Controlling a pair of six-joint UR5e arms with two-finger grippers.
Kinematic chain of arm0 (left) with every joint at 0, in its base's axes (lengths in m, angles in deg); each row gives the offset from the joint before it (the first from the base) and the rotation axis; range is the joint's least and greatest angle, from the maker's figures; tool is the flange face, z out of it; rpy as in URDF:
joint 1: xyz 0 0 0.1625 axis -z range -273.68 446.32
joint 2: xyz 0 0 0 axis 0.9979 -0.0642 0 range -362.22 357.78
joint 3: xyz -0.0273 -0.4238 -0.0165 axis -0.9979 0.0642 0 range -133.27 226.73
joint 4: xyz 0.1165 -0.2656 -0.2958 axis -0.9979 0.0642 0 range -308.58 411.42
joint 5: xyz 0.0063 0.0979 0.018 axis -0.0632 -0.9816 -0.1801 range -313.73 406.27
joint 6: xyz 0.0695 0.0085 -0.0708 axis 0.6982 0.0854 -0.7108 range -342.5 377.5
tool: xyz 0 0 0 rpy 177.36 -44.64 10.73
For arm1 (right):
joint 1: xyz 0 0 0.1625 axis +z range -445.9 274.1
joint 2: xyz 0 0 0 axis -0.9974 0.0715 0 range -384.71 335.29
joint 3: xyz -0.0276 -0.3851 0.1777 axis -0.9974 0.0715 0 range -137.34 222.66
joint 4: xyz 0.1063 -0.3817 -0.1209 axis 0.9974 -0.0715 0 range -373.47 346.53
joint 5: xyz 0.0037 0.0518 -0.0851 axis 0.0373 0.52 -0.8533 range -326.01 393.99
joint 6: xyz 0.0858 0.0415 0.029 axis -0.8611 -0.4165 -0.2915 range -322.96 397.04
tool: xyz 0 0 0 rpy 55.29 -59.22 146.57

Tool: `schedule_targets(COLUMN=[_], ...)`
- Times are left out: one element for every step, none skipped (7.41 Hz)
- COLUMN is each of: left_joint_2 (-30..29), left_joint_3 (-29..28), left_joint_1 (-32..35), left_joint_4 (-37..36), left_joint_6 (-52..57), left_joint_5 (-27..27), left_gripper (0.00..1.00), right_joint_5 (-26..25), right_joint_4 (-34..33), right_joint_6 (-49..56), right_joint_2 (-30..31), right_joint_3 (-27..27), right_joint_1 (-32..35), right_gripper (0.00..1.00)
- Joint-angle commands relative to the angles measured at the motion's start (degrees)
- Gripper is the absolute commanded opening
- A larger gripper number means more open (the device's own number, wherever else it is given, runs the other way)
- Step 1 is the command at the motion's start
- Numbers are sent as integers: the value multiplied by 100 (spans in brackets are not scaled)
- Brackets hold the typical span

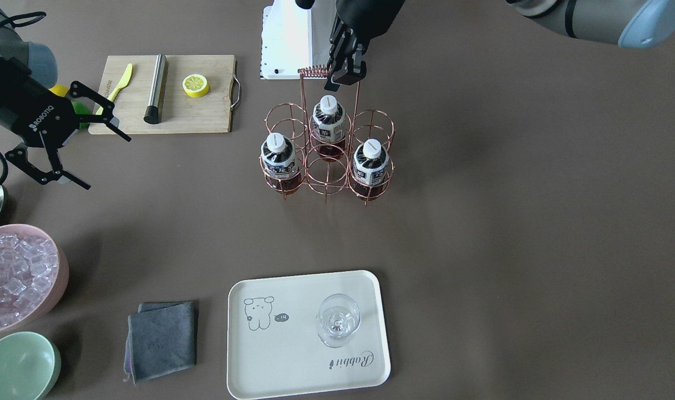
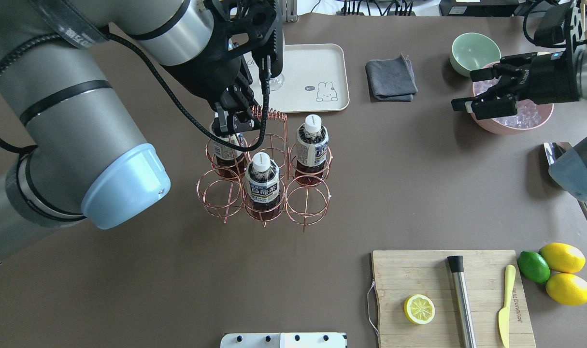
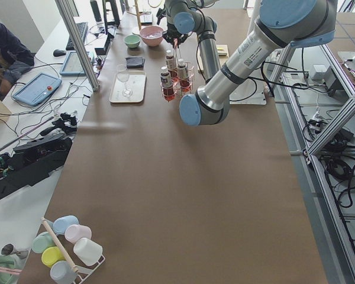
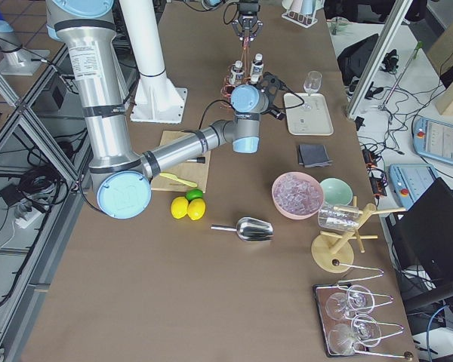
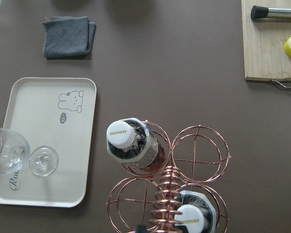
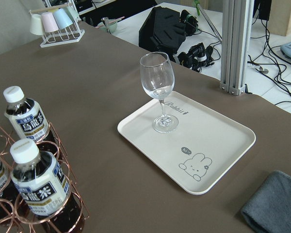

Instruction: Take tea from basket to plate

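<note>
Grip step: your left pincer hangs over the basket, no bottle lifted yet.
Its jaws are closed on the basket's handle; the right pincer, well off to the side, gapes wide. Three tea bottles sit just below the left pincer, filling three of six cells. One plate, carrying one glass, lies well beyond.

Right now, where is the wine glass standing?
In the front-facing view the glass stands upright on the cream tray, in its right half, right of the bear drawing.
</note>
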Motion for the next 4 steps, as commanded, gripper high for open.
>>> schedule_targets(left_joint_2=[12,21,21,21], left_joint_3=[-15,-15,-15,-6], left_joint_1=[-288,-306,-315,-324], left_joint_4=[-2,-2,7,7], left_joint_6=[-21,-30,-299,-346], left_joint_5=[-231,-231,-266,-301], left_gripper=[0,0,0,0], right_joint_5=[-822,-1346,-1726,-2017], right_joint_4=[763,1087,1412,1520], right_joint_6=[-466,-467,-458,-458], right_joint_2=[-34,-25,-43,-60], right_joint_3=[55,134,274,292], right_joint_1=[-610,-882,-1154,-1374], right_gripper=[100,100,100,100])
